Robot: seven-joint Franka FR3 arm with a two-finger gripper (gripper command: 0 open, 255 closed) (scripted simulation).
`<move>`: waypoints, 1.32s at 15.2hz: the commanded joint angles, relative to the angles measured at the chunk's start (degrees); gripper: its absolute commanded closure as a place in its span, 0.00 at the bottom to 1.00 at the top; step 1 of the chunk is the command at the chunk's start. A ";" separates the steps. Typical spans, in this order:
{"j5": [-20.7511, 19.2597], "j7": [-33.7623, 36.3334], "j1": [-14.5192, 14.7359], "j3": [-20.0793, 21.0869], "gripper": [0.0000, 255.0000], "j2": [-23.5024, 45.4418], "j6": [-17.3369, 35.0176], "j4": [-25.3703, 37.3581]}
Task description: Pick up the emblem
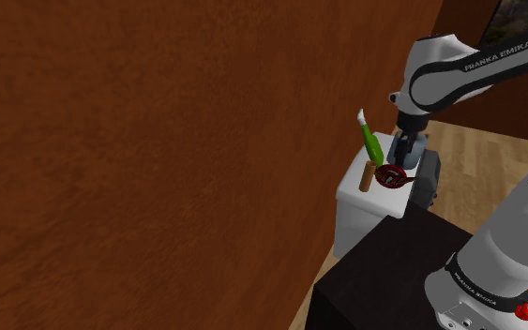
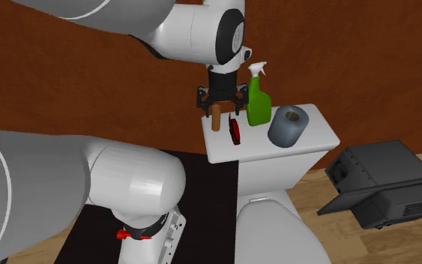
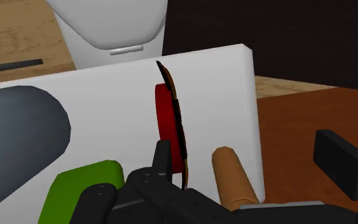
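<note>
Spread wide apart and clasping nothing, the jaws of the black two-finger gripper [image 3: 250,153] hang just above a white toilet tank lid [image 3: 107,86]. Between its fingers [image 3: 161,156] stands a short brown cylinder [image 3: 231,175]. The emblem, a red disc with a thin dark rim [image 3: 171,124], stands on edge on the lid right beside one finger; whether they touch, I cannot tell. In the second exterior view the gripper [image 2: 220,101] sits over the cylinder [image 2: 215,118], with the emblem [image 2: 235,129] just to its right. Further right come a green spray bottle with a white nozzle [image 2: 258,101] and a grey roll [image 2: 288,126]. A black box [image 2: 381,184] lies on the wooden floor.
</note>
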 commanded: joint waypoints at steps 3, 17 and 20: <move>0.45 -7.19 1.07 -6.64 0.00 9.83 10.77 1.26; 5.81 -14.01 4.20 -11.89 1.00 22.74 24.27 1.07; 5.77 -13.98 4.18 -11.88 1.00 22.70 24.24 1.05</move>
